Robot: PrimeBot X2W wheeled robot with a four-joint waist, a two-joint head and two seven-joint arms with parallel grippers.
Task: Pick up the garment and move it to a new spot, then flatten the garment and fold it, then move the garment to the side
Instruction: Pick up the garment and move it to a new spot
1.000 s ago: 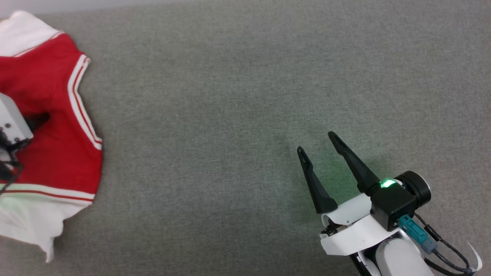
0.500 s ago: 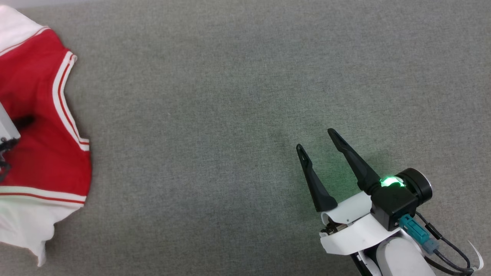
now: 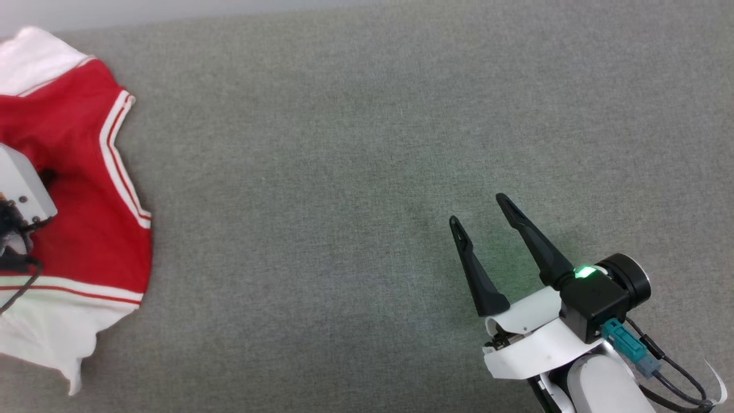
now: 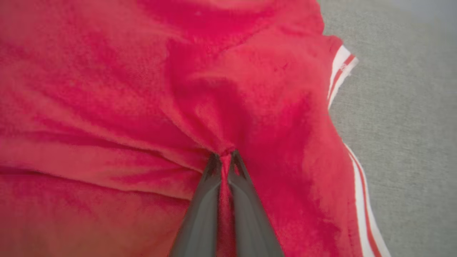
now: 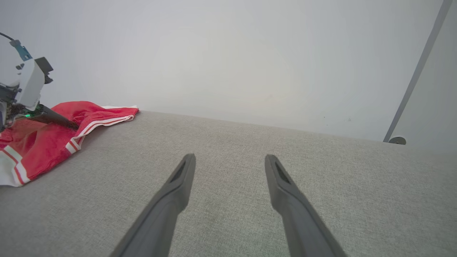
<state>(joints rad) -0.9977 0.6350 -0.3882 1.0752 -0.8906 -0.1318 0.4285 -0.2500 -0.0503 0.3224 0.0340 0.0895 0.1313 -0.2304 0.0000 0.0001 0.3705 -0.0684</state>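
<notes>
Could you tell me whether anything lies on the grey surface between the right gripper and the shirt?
Nothing visible does: bare grey surface runs from the open right gripper to the shirt, which the left gripper pinches.

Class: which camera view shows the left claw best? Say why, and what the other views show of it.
The left wrist view: the left claw is close up, fingertips shut on a pinch of the garment. The head view shows mainly its pale housing at the edge; the right wrist view shows it small, side-on.
</notes>
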